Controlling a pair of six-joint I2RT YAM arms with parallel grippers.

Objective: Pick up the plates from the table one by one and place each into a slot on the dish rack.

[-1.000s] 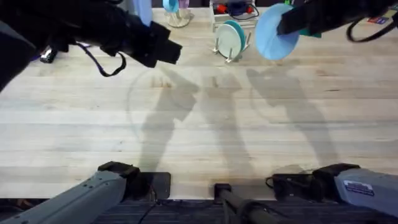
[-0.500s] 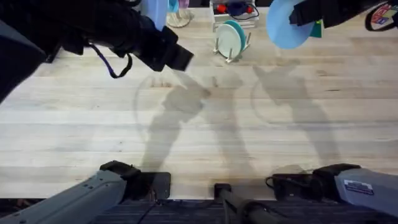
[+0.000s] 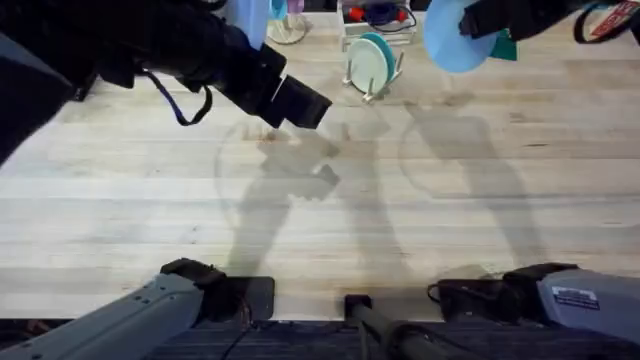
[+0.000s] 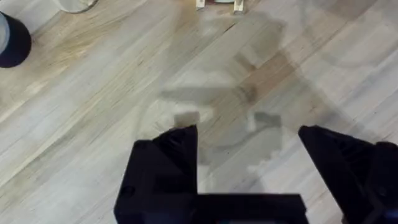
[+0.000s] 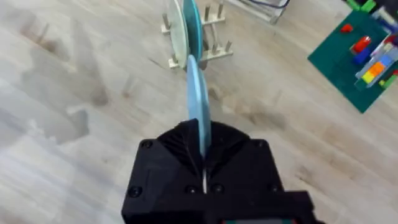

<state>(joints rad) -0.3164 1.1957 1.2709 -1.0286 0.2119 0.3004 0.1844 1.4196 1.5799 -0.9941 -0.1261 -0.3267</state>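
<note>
A light blue plate (image 3: 452,42) hangs in the air over the table (image 3: 320,220), right of the dish rack (image 3: 372,68), with my right gripper (image 3: 472,22) shut on its rim. The right wrist view shows that plate (image 5: 198,109) edge-on, held between the jaws of my right gripper (image 5: 201,148) and lined up with the dish rack (image 5: 198,46) beyond it. Standing upright in the rack's slots are a pale plate (image 5: 176,31) and a teal plate (image 5: 193,25). My left gripper (image 3: 300,102) hovers open left of the rack, and in its wrist view my left gripper (image 4: 249,155) has bare table beneath it.
A green board with coloured bricks (image 5: 367,53) lies right of the rack. Behind the rack stand a white box holding red items (image 3: 378,14) and a round wooden stand (image 3: 286,28). A dark cup (image 4: 12,40) sits at the far left.
My right gripper carried the blue plate up and toward the back, and slightly right. My left arm barely moved.
</note>
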